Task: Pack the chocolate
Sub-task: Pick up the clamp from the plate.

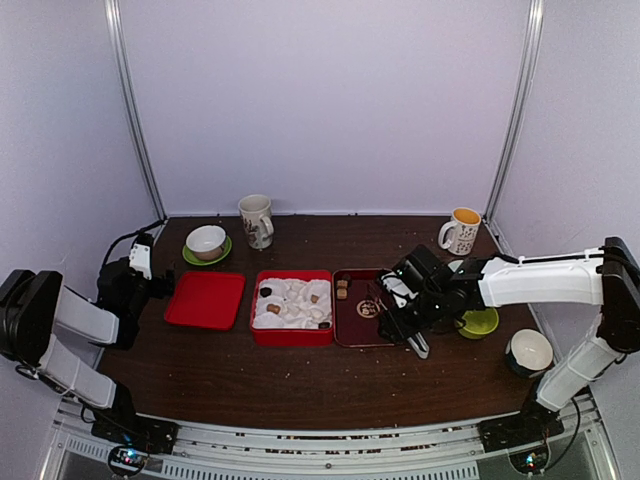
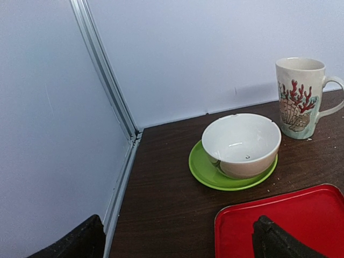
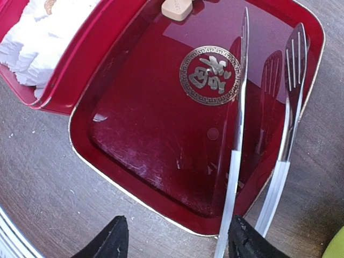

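Several small chocolate pieces (image 1: 274,309) sit in the white insert of the red box (image 1: 292,337). Two tan chocolate pieces (image 1: 342,290) lie at the far end of the dark red tray (image 1: 352,335); one tan piece (image 3: 177,8) shows in the right wrist view. Metal tongs (image 3: 236,134) rest across the tray's rim (image 3: 129,193). My right gripper (image 3: 180,244) is open over that rim. One tong arm runs just inside its right finger (image 3: 244,242), the other arm outside it. At the far left, my left gripper (image 2: 177,242) is open and holds nothing.
A flat red lid (image 1: 205,299) lies left of the box. A white bowl on a green saucer (image 2: 242,142) and a patterned mug (image 2: 301,97) stand behind it. At the right are another mug (image 1: 462,231), a green saucer (image 1: 478,322) and a white cup (image 1: 529,351).
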Action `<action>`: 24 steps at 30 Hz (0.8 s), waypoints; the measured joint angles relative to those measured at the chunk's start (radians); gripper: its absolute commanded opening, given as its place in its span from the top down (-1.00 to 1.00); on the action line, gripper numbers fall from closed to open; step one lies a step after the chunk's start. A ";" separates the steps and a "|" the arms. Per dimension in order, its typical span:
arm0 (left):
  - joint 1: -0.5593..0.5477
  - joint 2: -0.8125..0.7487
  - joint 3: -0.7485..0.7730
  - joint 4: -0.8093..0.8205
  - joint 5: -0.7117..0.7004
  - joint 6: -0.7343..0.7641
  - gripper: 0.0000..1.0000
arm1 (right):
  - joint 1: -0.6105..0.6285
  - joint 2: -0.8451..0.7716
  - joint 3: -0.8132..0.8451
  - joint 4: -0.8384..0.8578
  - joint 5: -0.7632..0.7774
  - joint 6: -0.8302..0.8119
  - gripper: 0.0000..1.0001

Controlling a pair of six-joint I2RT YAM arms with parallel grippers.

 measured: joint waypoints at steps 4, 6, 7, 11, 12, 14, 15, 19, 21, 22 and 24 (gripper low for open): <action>0.000 0.000 0.000 0.000 0.000 0.000 -0.96 | -0.003 -0.017 -0.011 0.002 0.032 0.018 -0.38; 0.000 0.000 0.000 0.000 0.000 0.000 -0.96 | -0.012 -0.040 -0.024 0.006 0.048 0.026 -0.49; 0.000 0.000 0.000 0.000 0.000 0.000 -0.96 | -0.018 -0.052 -0.029 0.005 0.058 0.032 -0.55; 0.000 0.000 0.000 0.000 0.000 0.000 -0.96 | -0.048 -0.067 -0.037 0.010 0.081 0.042 -0.59; 0.000 0.000 0.000 0.000 0.000 0.000 -0.95 | -0.058 -0.065 -0.041 0.013 0.082 0.044 -0.57; 0.000 0.000 0.000 0.000 0.000 0.000 -0.96 | -0.072 -0.057 -0.042 0.015 0.082 0.048 -0.53; 0.000 0.000 0.000 0.000 0.000 0.000 -0.96 | -0.077 -0.048 -0.042 0.020 0.082 0.053 -0.50; 0.000 0.000 0.000 0.000 0.000 0.000 -0.96 | -0.084 0.009 -0.040 0.035 0.082 0.068 -0.41; 0.000 0.000 0.000 0.000 0.000 0.000 -0.96 | -0.084 0.035 -0.040 0.038 0.082 0.072 -0.39; 0.000 0.000 0.000 0.000 0.000 0.000 -0.96 | -0.084 0.047 -0.040 0.040 0.082 0.072 -0.39; 0.000 0.000 0.000 0.000 0.000 0.000 -0.96 | -0.084 0.064 -0.040 0.043 0.082 0.075 -0.38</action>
